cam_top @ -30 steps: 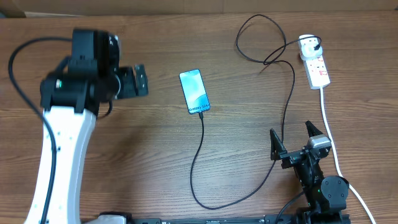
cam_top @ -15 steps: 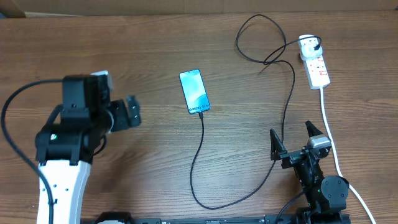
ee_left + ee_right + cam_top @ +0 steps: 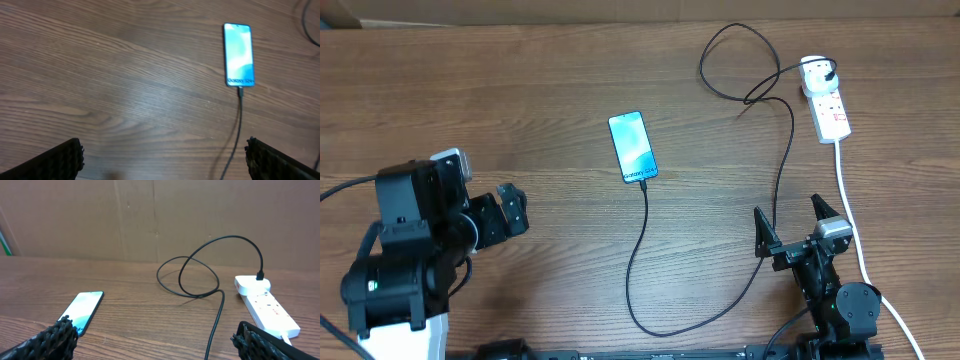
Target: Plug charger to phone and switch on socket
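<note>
The phone (image 3: 633,147) lies flat mid-table with its light-blue screen lit; it also shows in the left wrist view (image 3: 238,55) and the right wrist view (image 3: 83,311). The thin black charger cable (image 3: 642,262) runs from the phone's near end, loops across the table (image 3: 192,277), and ends in a white plug in the socket (image 3: 828,110), a white power strip at the far right (image 3: 267,307). My left gripper (image 3: 512,210) is open and empty, left of the phone. My right gripper (image 3: 792,225) is open and empty, near the front edge, below the socket.
The socket's thick white cord (image 3: 852,230) runs toward the front edge just right of my right arm. A brown cardboard wall (image 3: 160,215) stands behind the wooden table (image 3: 550,90).
My left arm has drawn back toward the front-left of the table, away from the phone, gripper still open. The right arm, phone and cable have not moved.
</note>
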Motion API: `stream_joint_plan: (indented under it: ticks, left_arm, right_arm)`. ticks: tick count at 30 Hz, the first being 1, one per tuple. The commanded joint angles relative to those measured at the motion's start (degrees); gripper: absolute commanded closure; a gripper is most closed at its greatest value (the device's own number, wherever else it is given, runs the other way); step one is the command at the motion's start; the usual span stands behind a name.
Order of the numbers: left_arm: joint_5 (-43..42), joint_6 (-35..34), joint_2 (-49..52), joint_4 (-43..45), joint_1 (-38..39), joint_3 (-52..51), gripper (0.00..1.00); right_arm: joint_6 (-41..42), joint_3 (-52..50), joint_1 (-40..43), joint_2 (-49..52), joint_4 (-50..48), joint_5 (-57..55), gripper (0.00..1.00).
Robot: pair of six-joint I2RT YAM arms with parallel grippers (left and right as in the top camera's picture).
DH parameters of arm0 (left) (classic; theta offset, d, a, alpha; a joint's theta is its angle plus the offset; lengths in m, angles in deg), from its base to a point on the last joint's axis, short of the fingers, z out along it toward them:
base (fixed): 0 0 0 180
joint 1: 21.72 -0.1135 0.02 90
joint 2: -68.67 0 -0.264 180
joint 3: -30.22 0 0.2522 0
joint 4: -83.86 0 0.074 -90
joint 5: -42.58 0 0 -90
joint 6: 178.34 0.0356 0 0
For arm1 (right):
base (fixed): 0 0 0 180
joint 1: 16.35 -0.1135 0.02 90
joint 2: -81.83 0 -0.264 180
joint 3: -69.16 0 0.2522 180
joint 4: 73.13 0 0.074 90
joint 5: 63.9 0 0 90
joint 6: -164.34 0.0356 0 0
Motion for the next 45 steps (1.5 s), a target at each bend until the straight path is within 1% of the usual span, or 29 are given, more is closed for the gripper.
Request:
stream_joint_plan:
  ticks: [1,4,6,11,17,21,27,31,37,39,45]
  left_arm:
    - [-3.96,4.72,-0.31,-0.20,-0.20,-0.22,0.00]
    - [-6.71,11.80,0.81,-0.31,-0.20,-0.22,0.00]
    - [-8.76,14.99,1.57,-0.37,-0.20,-0.24,0.00]
    - [-11.85,14.84,1.42,0.50,-0.24,-1.01,0.00]
    - [-12.17,14.93,-1.84,3.91,-0.22,-5.05,0.00]
    - [-12.26,14.91,-5.40,9.40,-0.22,-10.27,0.00]
    - [-15.19,14.78,-12.81,21.27,-0.22,-19.89,0.00]
    - [-15.19,13.57,-17.49,24.61,-0.20,-25.03,0.01]
    - [-15.37,10.73,-25.27,25.59,-0.20,-30.23,0.00]
    - [-16.33,10.80,-27.54,25.59,-0.22,-31.39,0.00]
    - [-16.46,11.06,-28.79,25.62,-0.22,-32.26,0.00]
  right_arm:
    - [0.15,-0.57,-0.33,-0.68,-0.33,0.39,0.00]
    - [0.15,-0.57,-0.33,-0.68,-0.33,0.39,0.00]
    - [0.15,-0.57,-0.33,-0.68,-0.33,0.39,0.00]
    - [0.15,-0.57,-0.33,-0.68,-0.33,0.39,0.00]
    - [0.15,-0.57,-0.33,-0.68,-0.35,0.39,0.00]
    - [0.15,-0.57,-0.33,-0.68,-0.33,0.39,0.00]
    - [0.15,-0.57,-0.33,-0.68,-0.33,0.39,0.00]
    - [0.15,-0.57,-0.33,-0.68,-0.33,0.39,0.00]
    - [0.15,-0.57,-0.33,-0.68,-0.33,0.39,0.00]
    - [0.15,-0.57,-0.33,-0.68,-0.33,0.39,0.00]
    - [0.15,-0.57,-0.33,-0.68,-0.33,0.39,0.00]
